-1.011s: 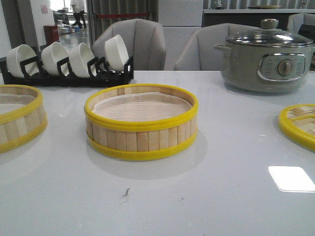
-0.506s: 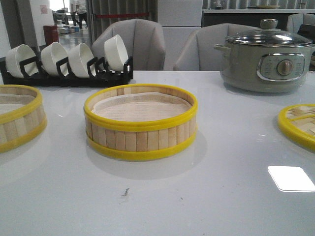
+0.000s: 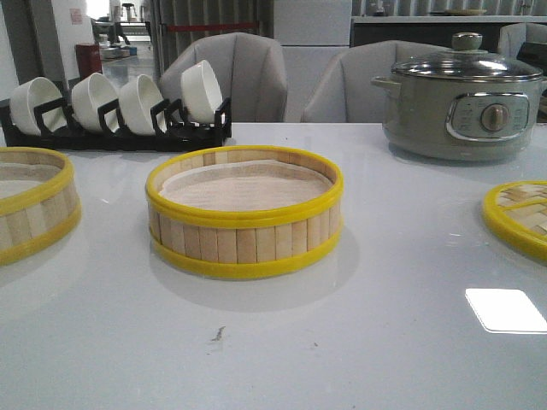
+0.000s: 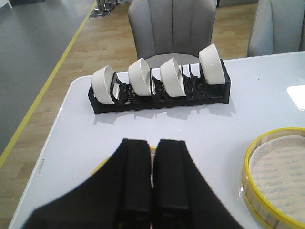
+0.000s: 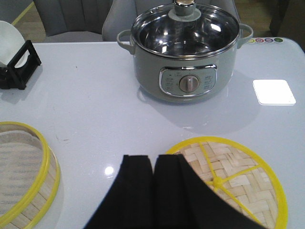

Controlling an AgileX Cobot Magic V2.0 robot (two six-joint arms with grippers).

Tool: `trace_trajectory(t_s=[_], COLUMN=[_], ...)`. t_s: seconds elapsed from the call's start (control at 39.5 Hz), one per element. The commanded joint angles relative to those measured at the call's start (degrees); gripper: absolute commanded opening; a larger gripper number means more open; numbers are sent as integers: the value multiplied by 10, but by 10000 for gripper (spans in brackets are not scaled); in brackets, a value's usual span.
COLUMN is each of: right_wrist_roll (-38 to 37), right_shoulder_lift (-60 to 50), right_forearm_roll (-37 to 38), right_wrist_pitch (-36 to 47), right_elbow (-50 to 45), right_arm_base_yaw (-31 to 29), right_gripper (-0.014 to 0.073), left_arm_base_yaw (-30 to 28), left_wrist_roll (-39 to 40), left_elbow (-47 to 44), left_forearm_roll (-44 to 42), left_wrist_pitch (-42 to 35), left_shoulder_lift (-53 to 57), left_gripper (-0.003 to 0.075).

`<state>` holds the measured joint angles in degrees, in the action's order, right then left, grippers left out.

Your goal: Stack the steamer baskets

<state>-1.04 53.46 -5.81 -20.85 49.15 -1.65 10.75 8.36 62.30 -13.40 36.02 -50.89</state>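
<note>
Bamboo steamer baskets apart: centre basket (image 3: pixel 244 212), left basket (image 3: pixel 32 202). Left pincer (image 4: pixel 152 162), right pincer (image 5: pixel 155 167) closed, empty.

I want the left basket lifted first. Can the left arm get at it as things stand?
Probably yes. The left gripper, fingers together, hangs right over the left basket, with nothing between them; the bowl rack stands farther back. It would need to open first.
</note>
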Motion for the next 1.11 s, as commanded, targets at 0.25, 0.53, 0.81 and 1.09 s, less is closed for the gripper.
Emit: trace_trajectory(t_s=[0.25, 0.53, 0.81, 1.09], right_wrist_roll=[1, 1, 1, 1], right_shoulder_lift=[-5, -5, -5, -5], right_forearm_roll=[-15, -15, -15, -15], right_wrist_pitch=[-2, -5, -16, -17], right_elbow=[23, 23, 23, 23], right_arm_base_yaw=[1, 1, 1, 1], right_gripper=[195, 318, 318, 318], left_arm_base_yaw=[3, 3, 3, 3], left_wrist_roll=[1, 1, 1, 1], left_elbow=[23, 23, 24, 59], left_forearm_roll=[8, 36, 59, 59], left_wrist_pitch=[-12, 18, -28, -68], left_shoulder_lift=[-8, -79, -225, -367], left_gripper=[166, 530, 529, 529])
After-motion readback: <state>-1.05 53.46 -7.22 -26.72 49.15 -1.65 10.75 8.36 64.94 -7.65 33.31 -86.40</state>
